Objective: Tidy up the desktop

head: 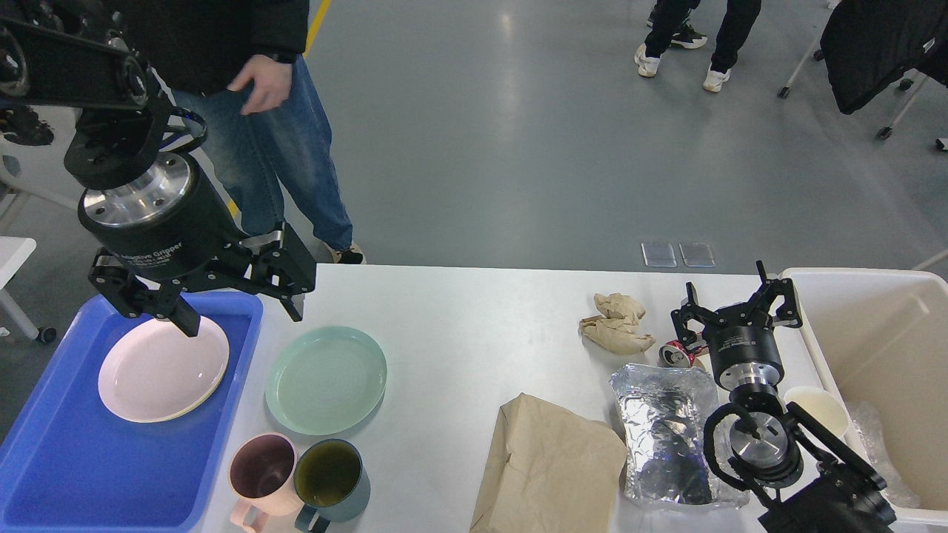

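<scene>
A glossy grey floor spreads beyond the table, catching soft overhead glare. On it, a yellow line runs top left, two clear floor plates lie near the table edge, and wheeled chair legs stand top right.

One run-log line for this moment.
left end effector open above table | right end effector open, empty | pink plate in blue tray

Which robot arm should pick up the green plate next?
Probably the left. The left gripper hangs open between the blue tray and the green plate. The right gripper is far over by the cream bin, among the paper scraps.
</scene>
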Controlling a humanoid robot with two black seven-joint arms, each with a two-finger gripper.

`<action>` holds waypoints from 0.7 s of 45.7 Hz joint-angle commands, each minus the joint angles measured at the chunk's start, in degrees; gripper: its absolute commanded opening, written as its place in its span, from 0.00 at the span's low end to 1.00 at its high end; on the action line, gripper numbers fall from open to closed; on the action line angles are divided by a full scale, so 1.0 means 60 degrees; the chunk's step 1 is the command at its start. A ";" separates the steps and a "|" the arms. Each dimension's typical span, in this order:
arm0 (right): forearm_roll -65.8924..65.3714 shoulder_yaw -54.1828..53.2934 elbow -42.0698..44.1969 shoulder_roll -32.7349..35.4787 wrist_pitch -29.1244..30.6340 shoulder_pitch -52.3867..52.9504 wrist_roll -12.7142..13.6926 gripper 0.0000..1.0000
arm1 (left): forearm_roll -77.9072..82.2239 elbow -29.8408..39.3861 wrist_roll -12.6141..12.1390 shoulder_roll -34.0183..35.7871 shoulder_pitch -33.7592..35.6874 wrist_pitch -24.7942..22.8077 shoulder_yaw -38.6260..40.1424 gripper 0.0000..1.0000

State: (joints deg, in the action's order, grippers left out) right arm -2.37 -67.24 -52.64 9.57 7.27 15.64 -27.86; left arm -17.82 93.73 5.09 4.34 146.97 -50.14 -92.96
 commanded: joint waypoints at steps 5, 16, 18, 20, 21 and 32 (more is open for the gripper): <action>0.0000 0.0000 0.0000 0.0002 0.0005 0.0000 0.0000 1.00 | 0.0011 -0.0622 0.0045 0.0726 -0.0895 0.0094 -0.0137 0.97; 0.0000 0.0000 0.0000 0.0002 0.0005 0.0000 0.0000 1.00 | 0.0347 -0.0651 -0.0073 0.0858 -0.2887 0.0796 0.0376 0.97; 0.0000 0.0000 0.0000 0.0002 0.0005 0.0000 0.0000 1.00 | 0.0406 -0.0651 -0.0087 0.0858 -0.3122 0.1104 0.0376 0.97; 0.0000 0.0000 0.0000 0.0002 0.0005 0.0000 0.0000 1.00 | 0.0464 -0.0651 -0.0131 0.0873 -0.3429 0.1426 0.0347 0.97; 0.0000 0.0000 0.0000 0.0002 0.0005 0.0000 0.0000 1.00 | 0.0508 -0.0637 -0.0175 0.0887 -0.3619 0.1572 0.0332 0.97; 0.0000 0.0000 0.0000 0.0002 0.0005 0.0000 0.0000 1.00 | 0.1138 -0.0768 -0.0439 0.1620 -0.5758 0.3929 0.0785 0.94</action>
State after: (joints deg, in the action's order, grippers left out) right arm -2.37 -67.24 -52.64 9.59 7.30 15.65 -27.86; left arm -13.04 89.52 2.68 12.22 118.32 -34.39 -90.00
